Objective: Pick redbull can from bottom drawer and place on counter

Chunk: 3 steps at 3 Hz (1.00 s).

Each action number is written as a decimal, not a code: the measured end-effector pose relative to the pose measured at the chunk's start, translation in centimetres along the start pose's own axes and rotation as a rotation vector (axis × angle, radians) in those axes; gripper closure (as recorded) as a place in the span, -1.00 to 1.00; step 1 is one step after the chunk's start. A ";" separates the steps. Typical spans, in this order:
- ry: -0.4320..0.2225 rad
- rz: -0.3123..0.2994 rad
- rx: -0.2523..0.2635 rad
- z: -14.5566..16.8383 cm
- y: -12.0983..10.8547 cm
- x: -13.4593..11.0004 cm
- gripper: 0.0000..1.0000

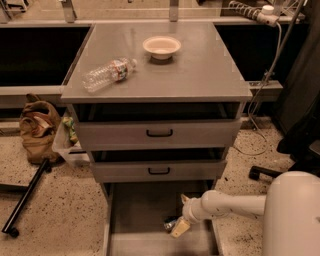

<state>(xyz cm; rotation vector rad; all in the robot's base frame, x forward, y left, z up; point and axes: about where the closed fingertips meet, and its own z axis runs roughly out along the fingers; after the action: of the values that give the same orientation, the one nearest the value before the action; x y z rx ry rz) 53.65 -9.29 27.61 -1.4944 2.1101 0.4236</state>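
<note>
Low in the open bottom drawer (142, 210), the gripper (176, 228) hangs at the end of the white arm (232, 205), right against the redbull can (169, 223). The can shows only as a small dark shape on the drawer floor, right of the middle. The gripper is open and has not closed on it.

At far left a black pole (26, 196) lies on the speckled floor, with a brown bag (37, 127) behind it and a white bin (67, 146) tucked beside the cabinet. On the counter (205, 75) a clear plastic bottle (107, 75) lies on its side near the left edge, and a shallow white bowl (161, 46) sits further back, near the centre. Below, the two black-handled drawers (159, 133) stand slightly open. At right, a power strip (252, 11) trails a cable down toward the floor.
</note>
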 end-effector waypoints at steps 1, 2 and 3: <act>-0.030 -0.010 -0.049 3.2 -0.3 1.7 -1.00; -0.030 -0.009 -0.048 3.2 -0.2 1.7 -1.00; -0.051 0.003 -0.052 3.6 -0.3 2.0 -1.00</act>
<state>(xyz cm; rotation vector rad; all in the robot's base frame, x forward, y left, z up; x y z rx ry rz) 54.28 -9.07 23.54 -1.4941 2.0766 0.5161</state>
